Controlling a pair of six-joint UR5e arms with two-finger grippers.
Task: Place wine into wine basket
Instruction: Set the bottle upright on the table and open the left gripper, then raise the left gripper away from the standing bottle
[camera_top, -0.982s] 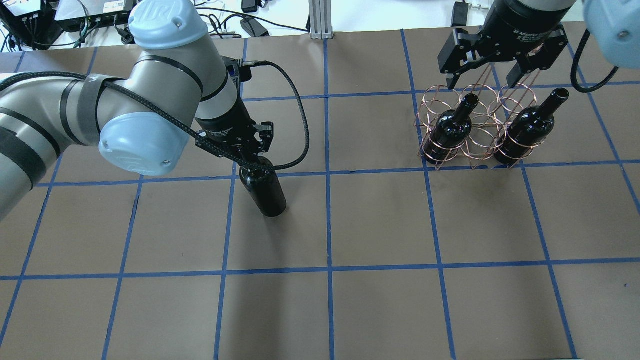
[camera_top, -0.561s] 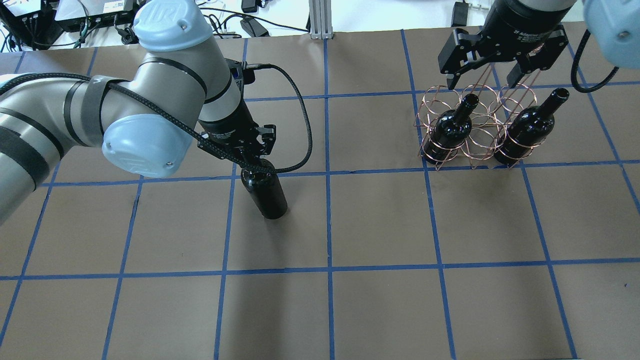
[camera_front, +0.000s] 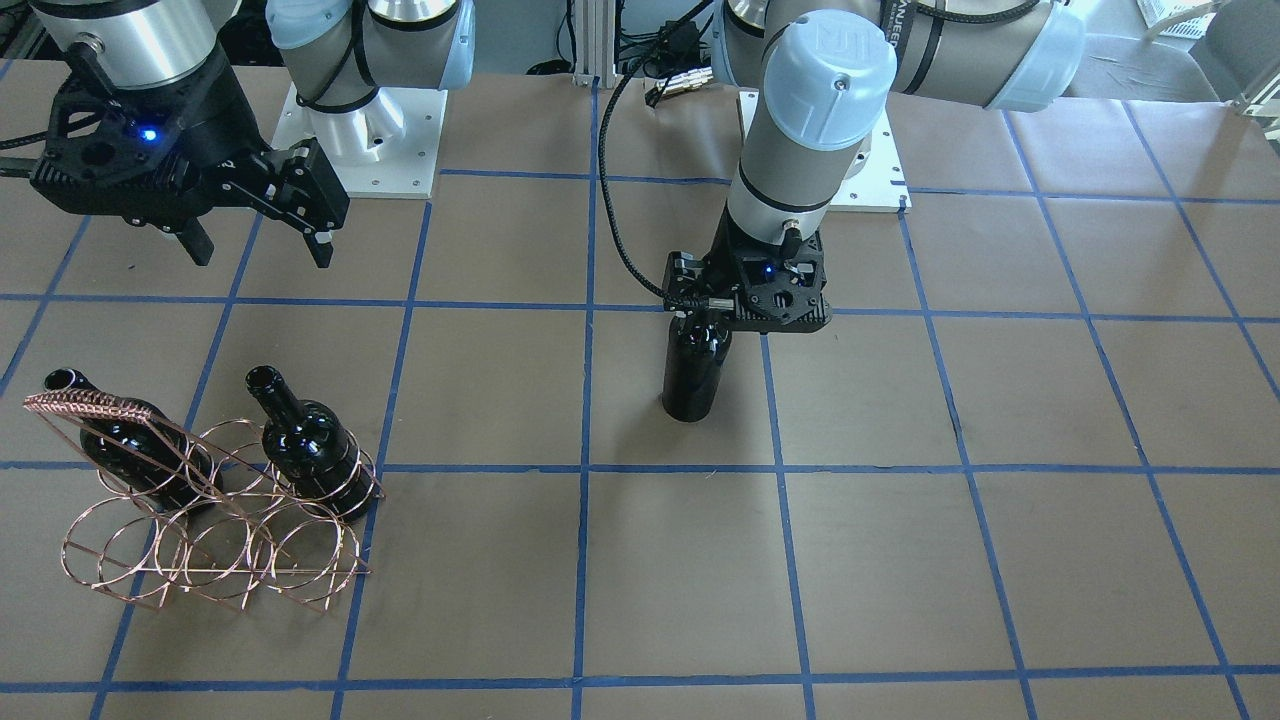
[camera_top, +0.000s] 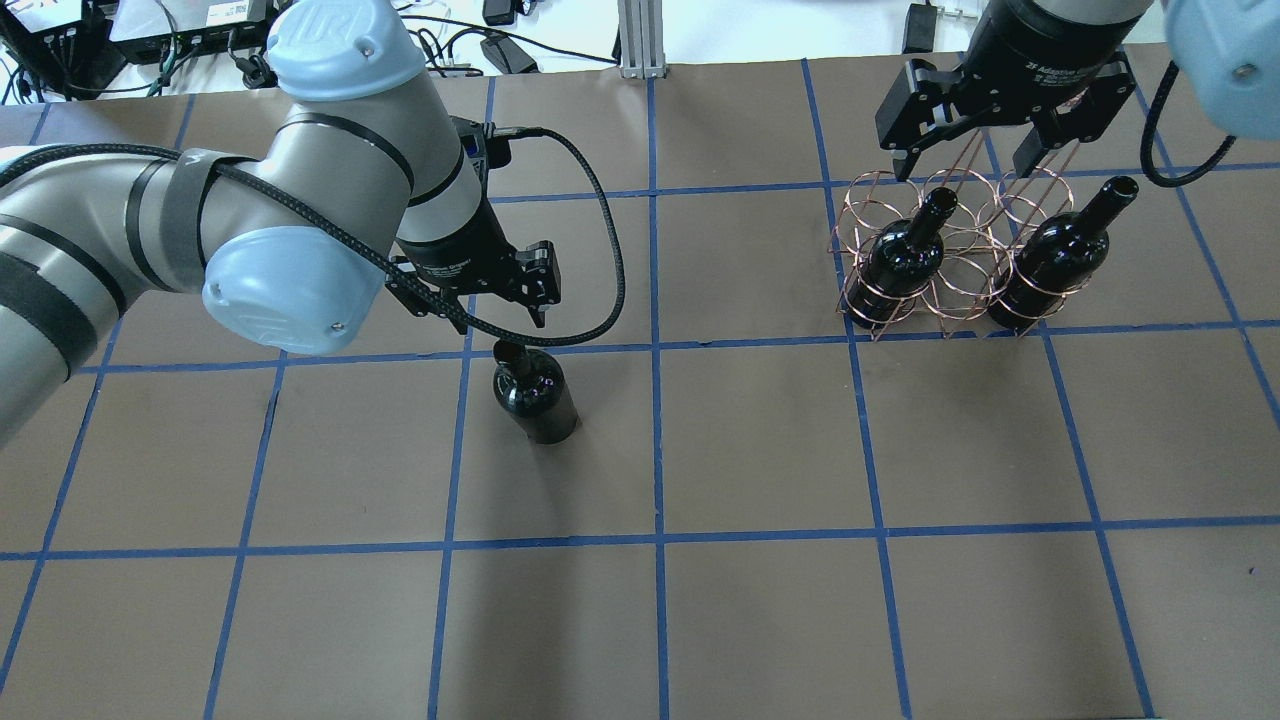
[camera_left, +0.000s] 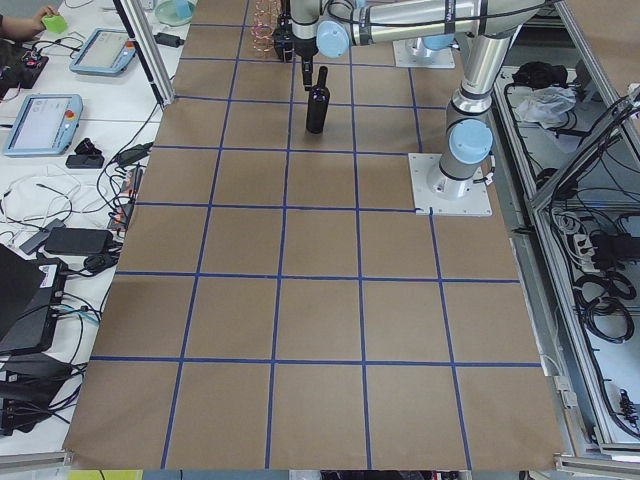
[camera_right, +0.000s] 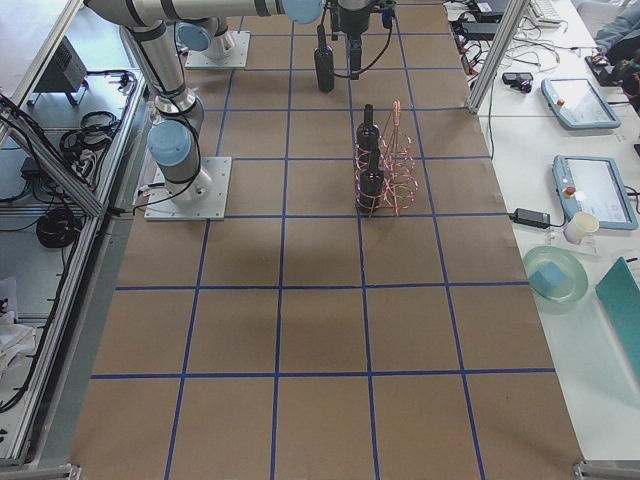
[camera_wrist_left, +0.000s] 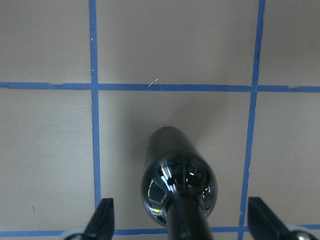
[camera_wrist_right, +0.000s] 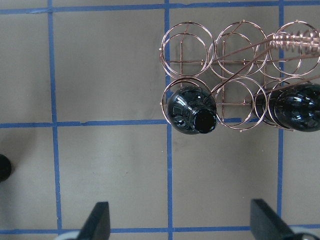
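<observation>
Two bottles (camera_top: 900, 262) stood in the end rings of the wine basket (camera_top: 950, 285); the right gripper (camera_top: 962, 162) hung near it, jaws gaping wide on nothing. Well off at the basket's eight o'clock in the overhead view, the wine (camera_top: 537, 398) stood upright on the table (camera_top: 760, 450); the left gripper (camera_top: 480, 305) straddled its neck, fingers (camera_wrist_left: 103, 215) spread clear of the glass.
</observation>
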